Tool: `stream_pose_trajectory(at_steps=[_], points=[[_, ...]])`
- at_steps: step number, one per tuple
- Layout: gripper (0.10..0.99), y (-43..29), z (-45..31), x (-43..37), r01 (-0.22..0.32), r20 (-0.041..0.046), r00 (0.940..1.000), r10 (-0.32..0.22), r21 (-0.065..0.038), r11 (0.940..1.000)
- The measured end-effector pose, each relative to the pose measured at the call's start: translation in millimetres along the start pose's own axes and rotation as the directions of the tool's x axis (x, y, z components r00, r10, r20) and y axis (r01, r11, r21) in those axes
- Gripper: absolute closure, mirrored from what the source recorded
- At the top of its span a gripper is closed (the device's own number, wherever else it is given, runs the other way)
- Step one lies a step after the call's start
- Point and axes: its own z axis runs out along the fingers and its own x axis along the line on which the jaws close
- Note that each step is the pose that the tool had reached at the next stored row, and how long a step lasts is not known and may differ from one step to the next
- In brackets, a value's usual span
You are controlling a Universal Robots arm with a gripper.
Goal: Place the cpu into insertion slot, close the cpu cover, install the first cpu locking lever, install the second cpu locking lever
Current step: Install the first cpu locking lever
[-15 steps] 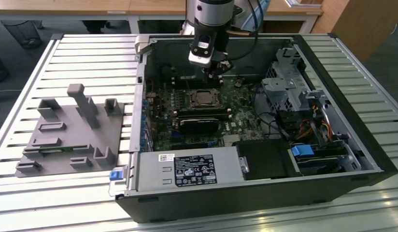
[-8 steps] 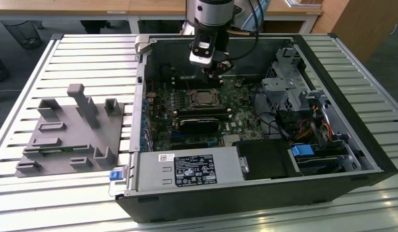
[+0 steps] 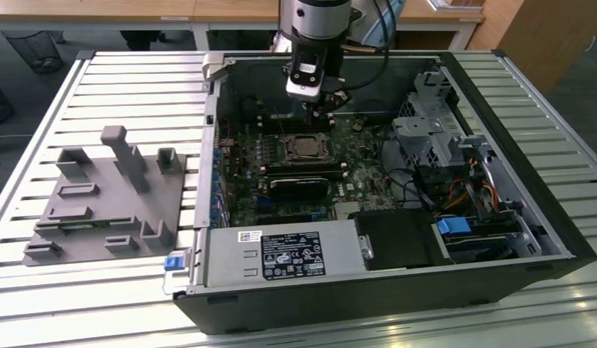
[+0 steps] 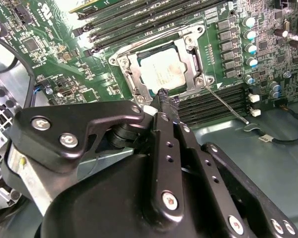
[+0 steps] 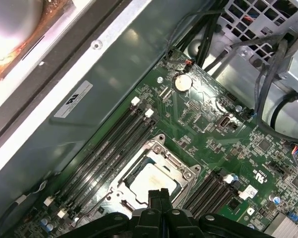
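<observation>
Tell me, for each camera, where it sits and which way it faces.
Exterior view: off the arm, high up, looking down into the open computer case; the arm's wrist and gripper show.
Second wrist view: on the arm, looking along the gripper's dark linkage at the cpu.
First wrist view: on the arm, looking down on the motherboard, gripper tip showing.
Shared: all three show the gripper and the cpu.

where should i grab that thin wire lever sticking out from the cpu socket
Probably the locking lever's hooked free end, farthest from its pivot beside the cpu. The rod is thin and stands raised, so come from above with jaws straddling it crosswise; the hook should stop slipping.
</observation>
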Motion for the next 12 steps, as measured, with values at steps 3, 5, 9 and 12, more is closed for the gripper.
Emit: stream_pose_trajectory(at_steps=[3,5,9,12], points=[[0.980,0.0,0.0,0.0,0.011,-0.0007,0.9999,-0.011,0.000,0.9999],[0.980,0.0,0.0,0.0,0.019,-0.0012,0.9998,-0.019,0.000,0.9998],[0.980,0.0,0.0,0.0,0.034,-0.0022,0.9994,-0.034,0.000,0.9994],[0.980,0.0,0.0,0.0,0.045,-0.0029,0.9990,-0.045,0.000,0.9990]])
